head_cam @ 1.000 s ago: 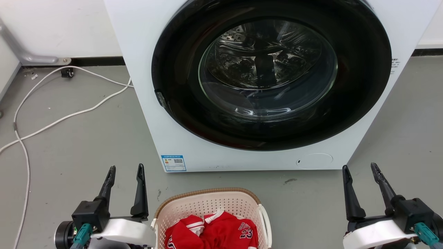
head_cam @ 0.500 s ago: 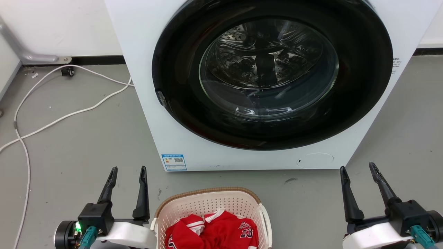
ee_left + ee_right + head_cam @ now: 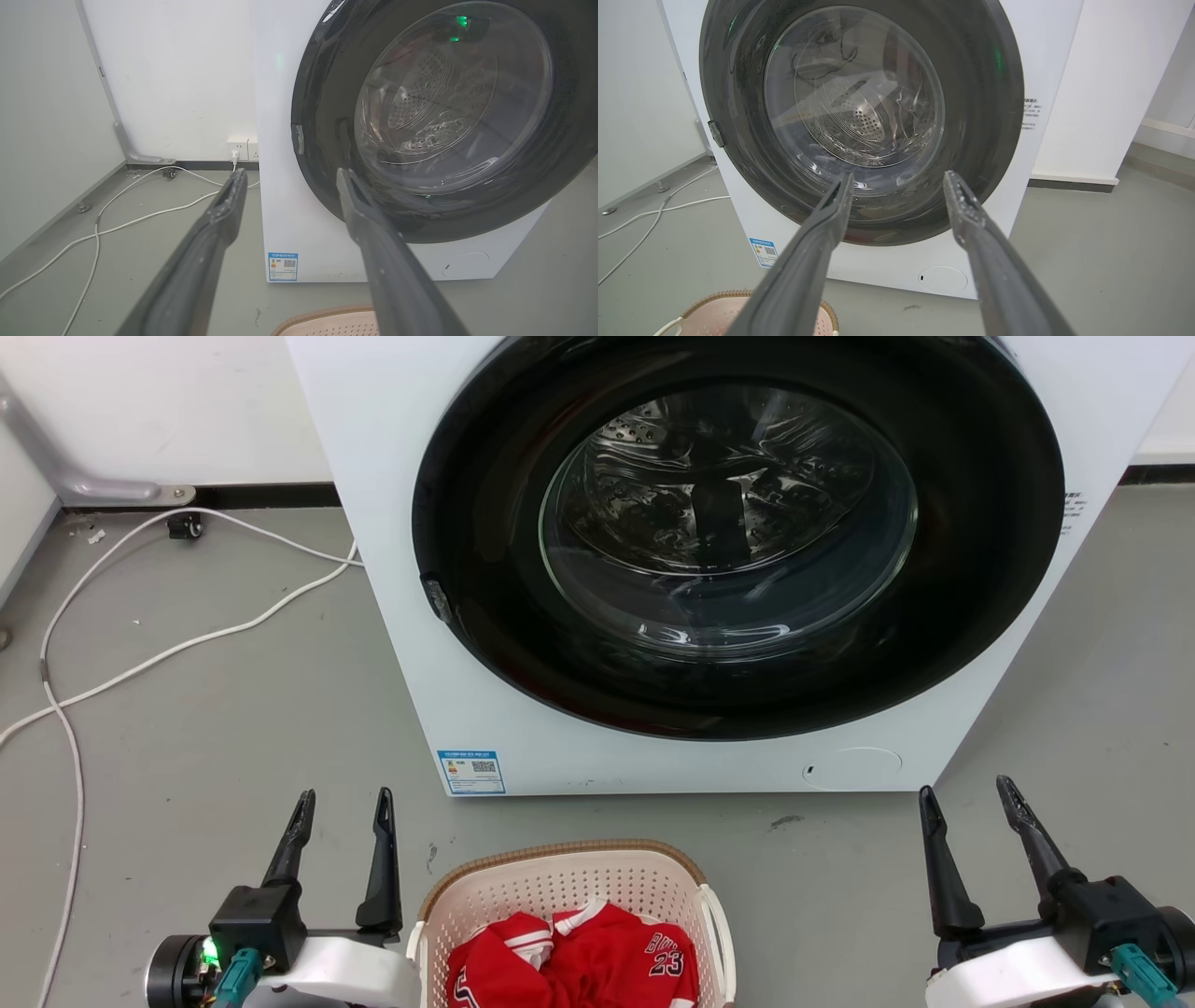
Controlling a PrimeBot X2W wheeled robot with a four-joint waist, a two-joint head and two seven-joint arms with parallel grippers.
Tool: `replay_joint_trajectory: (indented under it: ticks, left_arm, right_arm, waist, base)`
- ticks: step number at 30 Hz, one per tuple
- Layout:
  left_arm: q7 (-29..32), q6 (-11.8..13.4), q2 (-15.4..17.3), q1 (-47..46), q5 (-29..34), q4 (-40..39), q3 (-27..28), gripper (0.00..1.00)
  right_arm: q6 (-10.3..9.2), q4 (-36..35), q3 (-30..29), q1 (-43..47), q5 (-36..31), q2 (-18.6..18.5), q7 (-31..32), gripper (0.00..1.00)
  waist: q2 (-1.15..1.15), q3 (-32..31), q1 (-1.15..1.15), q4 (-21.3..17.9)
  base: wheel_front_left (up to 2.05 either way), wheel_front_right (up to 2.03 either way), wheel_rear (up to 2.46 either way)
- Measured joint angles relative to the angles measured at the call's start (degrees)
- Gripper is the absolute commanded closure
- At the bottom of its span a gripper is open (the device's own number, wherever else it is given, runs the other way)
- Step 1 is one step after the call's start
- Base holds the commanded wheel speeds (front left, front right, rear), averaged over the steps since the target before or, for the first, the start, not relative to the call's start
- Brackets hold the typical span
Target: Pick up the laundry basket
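Basket [image 3: 597, 882]: stands upright on the floor [image 3: 233, 728] at the bottom centre of the head view, directly before the washer [image 3: 392, 569], with a strip of bare floor between the two. The brown rim is uppermost, and the near part is cut off by the frame edge. A white handle [image 3: 720, 933] shows on its right side. Contents: a red garment [image 3: 579, 957] with white trim, marked 23, heaped inside.

Left gripper [image 3: 344, 798]: just beside the basket's left side, pointing toward the washer. Fingers are spread apart with nothing between them. Its pale wrist housing lies close against the basket's left rim; contact cannot be determined. In the left wrist view, the basket's rim shows at the bottom edge between the two fingers.

Right gripper [image 3: 966, 789]: well apart from the basket, off to its right, also pointing toward the washer. Fingers are spread and empty. In the right wrist view, the basket sits at the lower left, partly behind the left-hand finger.

Washer: white front-loader with a round dark door [image 3: 738, 523]; the steel drum is visible through the glass. A blue label [image 3: 471, 772] is at the lower left of the front panel.

Surroundings: a white cable [image 3: 187, 649] trails across the floor left of the washer. It runs toward a wall socket [image 3: 242, 148].
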Motion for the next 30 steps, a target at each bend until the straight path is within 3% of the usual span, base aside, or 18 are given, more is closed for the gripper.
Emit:
replay_joint_trajectory:
  ticks: [12,21,30]
  left_arm:
    - [-0.01,0.32,0.00,-0.09,-0.18,0.54,0.73,0.00]
    - [-0.08,-0.13,0.01,-3.47,0.16,5.31,3.67,0.00]
    - [-0.08,-2.41,1.49,-9.30,0.19,17.78,6.44,0.00]
  right_arm:
    - [0.00,-0.03,0.31,-0.16,0.35,-0.01,0.00,0.00]
    - [0.00,2.97,3.71,-4.88,0.88,-0.03,-0.01,0.00]
    - [0.00,16.05,9.84,-12.40,2.52,-0.05,-0.01,0.00]
  waist:
    - [0.00,1.10,0.00,0.11]
    - [0.00,5.11,0.00,0.30]
    - [0.00,11.30,0.00,0.97]
  base:
    - [0.00,0.00,0.00]
    - [0.00,0.00,0.00]
    - [0.00,0.00,0.00]
